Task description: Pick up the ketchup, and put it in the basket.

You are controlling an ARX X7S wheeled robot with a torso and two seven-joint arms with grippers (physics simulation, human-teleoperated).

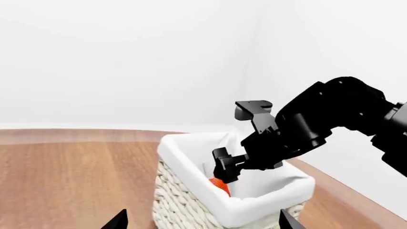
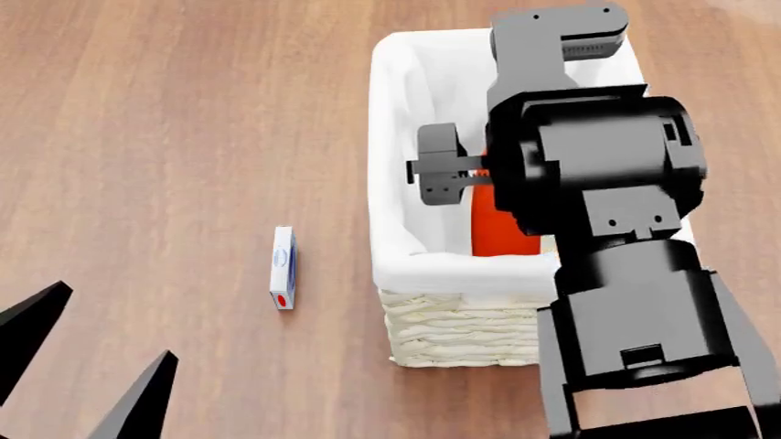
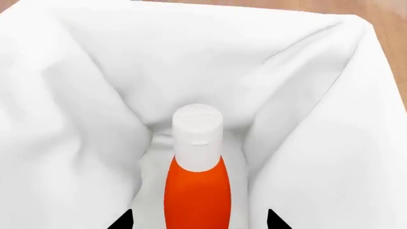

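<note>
The ketchup, an orange-red bottle with a white cap, is inside the cream wicker basket against its white liner. My right gripper reaches down into the basket and straddles the bottle's body. It is open, with a clear gap between each fingertip and the bottle. From the head view only a strip of the ketchup shows under the right arm, and in the left wrist view a small orange patch of ketchup shows below the right gripper. My left gripper is open and empty, beside the basket.
A small white-and-blue box lies on the wooden floor to the left of the basket. The left gripper shows at the lower left of the head view. The right arm covers much of the basket's right side.
</note>
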